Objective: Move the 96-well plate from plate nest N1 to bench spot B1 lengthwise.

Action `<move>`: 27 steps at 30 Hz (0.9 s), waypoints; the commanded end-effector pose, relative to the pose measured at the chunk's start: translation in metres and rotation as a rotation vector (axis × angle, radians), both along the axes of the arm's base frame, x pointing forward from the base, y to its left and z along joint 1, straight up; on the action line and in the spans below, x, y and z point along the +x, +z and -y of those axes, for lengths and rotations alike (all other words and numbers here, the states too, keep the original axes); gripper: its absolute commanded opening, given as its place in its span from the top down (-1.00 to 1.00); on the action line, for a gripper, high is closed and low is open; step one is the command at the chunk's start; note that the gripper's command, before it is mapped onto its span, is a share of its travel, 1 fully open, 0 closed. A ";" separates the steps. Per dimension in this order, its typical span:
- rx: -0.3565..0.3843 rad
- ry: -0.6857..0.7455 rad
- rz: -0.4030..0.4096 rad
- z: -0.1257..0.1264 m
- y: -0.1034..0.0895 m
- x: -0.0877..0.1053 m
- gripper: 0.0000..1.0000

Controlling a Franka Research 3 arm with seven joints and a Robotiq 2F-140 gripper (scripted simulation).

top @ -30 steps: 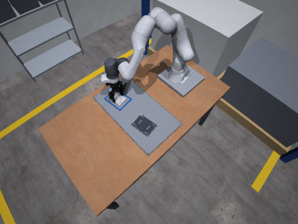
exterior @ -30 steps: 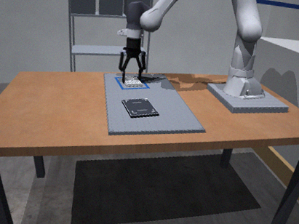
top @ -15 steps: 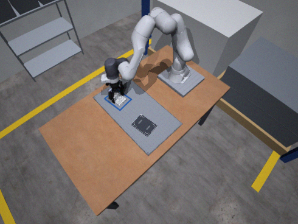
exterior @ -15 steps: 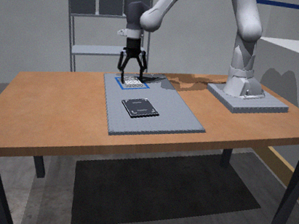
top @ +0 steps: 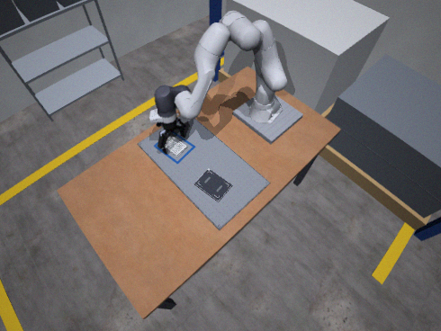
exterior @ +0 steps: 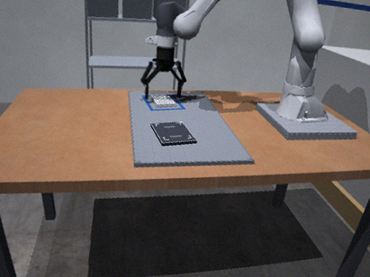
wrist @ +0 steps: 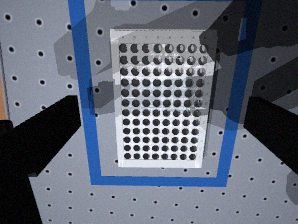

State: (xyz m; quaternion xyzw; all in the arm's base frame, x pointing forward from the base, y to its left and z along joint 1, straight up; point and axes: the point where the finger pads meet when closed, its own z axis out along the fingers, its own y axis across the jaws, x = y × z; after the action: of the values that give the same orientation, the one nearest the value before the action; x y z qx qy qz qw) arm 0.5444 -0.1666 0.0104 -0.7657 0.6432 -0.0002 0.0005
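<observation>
The white 96-well plate [wrist: 161,98] lies flat on the grey perforated mat inside the blue taped outline [wrist: 160,95], its long side along the outline's long side. It also shows in the top view [top: 175,146] and the exterior view [exterior: 162,101]. My gripper [wrist: 162,111] hangs straight above the plate with its fingers spread wide, one on each long side, both apart from the plate and outside the tape. It shows open in the exterior view [exterior: 162,90] and in the top view [top: 170,135]. The black plate nest [top: 213,184] [exterior: 173,133] sits empty nearer the mat's middle.
The grey mat [exterior: 186,128] covers the middle of the wooden table [top: 189,189]. The arm's base [top: 266,114] stands on a grey plate at the table's far right. A metal shelf [exterior: 129,22] stands behind the table; grey cabinets [top: 387,130] stand to the right.
</observation>
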 end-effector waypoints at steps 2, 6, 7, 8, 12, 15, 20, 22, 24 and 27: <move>0.000 -0.005 -0.001 0.000 -0.002 -0.001 -1.00; 0.000 -0.005 -0.001 0.000 -0.002 -0.001 -1.00; 0.000 -0.005 -0.001 0.000 0.001 -0.001 -1.00; 0.000 -0.005 -0.001 0.000 0.003 -0.001 -1.00; 0.000 -0.005 -0.001 0.000 0.014 -0.001 -1.00; 0.000 -0.005 -0.001 0.000 0.022 -0.001 -1.00; 0.000 -0.005 -0.001 0.000 0.035 -0.001 -1.00; 0.000 -0.005 -0.001 0.000 0.035 -0.001 -1.00; 0.000 -0.005 -0.001 0.000 0.041 -0.001 -1.00; 0.000 -0.005 -0.001 0.000 0.049 -0.001 -1.00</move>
State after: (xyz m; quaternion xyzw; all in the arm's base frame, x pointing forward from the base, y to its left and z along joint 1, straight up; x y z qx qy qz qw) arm 0.5471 -0.1684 0.0536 -0.7628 0.6466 -0.0059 0.0012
